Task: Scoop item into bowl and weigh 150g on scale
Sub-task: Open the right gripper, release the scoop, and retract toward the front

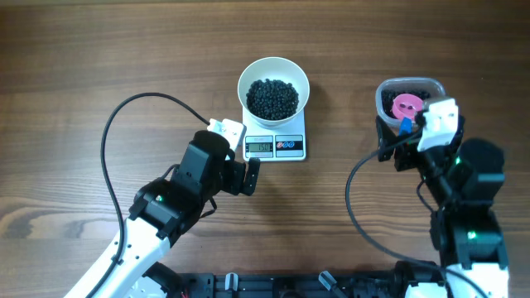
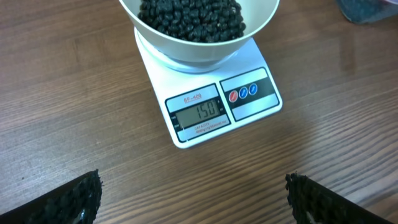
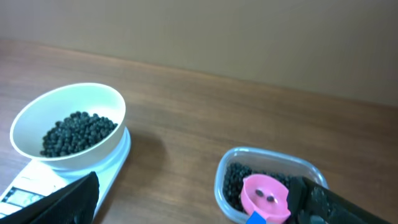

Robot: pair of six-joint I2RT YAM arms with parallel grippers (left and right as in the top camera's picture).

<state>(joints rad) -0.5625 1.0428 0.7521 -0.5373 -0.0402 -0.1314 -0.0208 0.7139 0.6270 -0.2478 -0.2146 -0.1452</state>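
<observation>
Beans (image 1: 273, 98) in white bowl (image 1: 248, 80) on scale (image 1: 277, 137)

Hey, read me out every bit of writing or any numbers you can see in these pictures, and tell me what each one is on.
"150": on the grey display of the scale; a small mark after it is unclear.
"BP-400": red label just above the display; the first letters are uncertain.
Tiny print under the display: too small to read.
Three round buttons: symbols too blurred to read.
No other text is visible.
</observation>
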